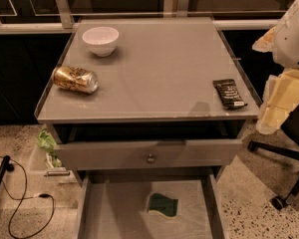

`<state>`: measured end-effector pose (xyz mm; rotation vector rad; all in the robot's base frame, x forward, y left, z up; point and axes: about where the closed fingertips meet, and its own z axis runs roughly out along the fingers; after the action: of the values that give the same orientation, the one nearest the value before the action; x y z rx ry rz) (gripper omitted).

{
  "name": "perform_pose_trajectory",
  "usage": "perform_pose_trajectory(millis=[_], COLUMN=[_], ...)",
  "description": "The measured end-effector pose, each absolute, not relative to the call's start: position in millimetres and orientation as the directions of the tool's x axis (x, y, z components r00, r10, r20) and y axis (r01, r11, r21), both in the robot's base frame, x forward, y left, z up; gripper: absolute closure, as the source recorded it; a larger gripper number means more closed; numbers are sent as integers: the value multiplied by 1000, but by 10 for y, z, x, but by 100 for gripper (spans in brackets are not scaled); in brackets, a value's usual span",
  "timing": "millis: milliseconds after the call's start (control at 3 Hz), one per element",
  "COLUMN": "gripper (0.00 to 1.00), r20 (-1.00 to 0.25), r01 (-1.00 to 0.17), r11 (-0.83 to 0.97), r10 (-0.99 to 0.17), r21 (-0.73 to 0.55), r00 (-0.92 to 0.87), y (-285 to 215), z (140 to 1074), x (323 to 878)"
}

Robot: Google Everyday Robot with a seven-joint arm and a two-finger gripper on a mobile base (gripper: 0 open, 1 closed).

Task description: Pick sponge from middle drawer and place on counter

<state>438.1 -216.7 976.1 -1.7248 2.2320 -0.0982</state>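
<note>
The sponge (163,204) lies green face up, with its pale yellow foam edge showing, on the floor of the open middle drawer (114,213), right of the drawer's centre. The counter (159,68) tops the grey cabinet above it. My gripper (270,118) hangs at the right edge of the view, beyond the counter's right rim and well above its level. It is well above and to the right of the sponge and holds nothing that I can see.
A white bowl (100,40), a gold can on its side (74,79) and a black snack wrapper (229,93) lie on the counter. The drawer with the round knob (150,158) stands slightly open above the sponge. Chair legs (284,183) are at the right, and a cable (20,198) at the left.
</note>
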Motion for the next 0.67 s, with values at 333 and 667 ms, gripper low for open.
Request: perform_pose_trajectory(millis=[333,667], gripper=[0,0], r20=[-207,-194], r01=[-931,-941], r11=[270,271], r10=[-953,-953], r21=[-246,-205], r00=[-222,-232], y=[-2166,-2233], z=[9762,9423], x=[4382,4379])
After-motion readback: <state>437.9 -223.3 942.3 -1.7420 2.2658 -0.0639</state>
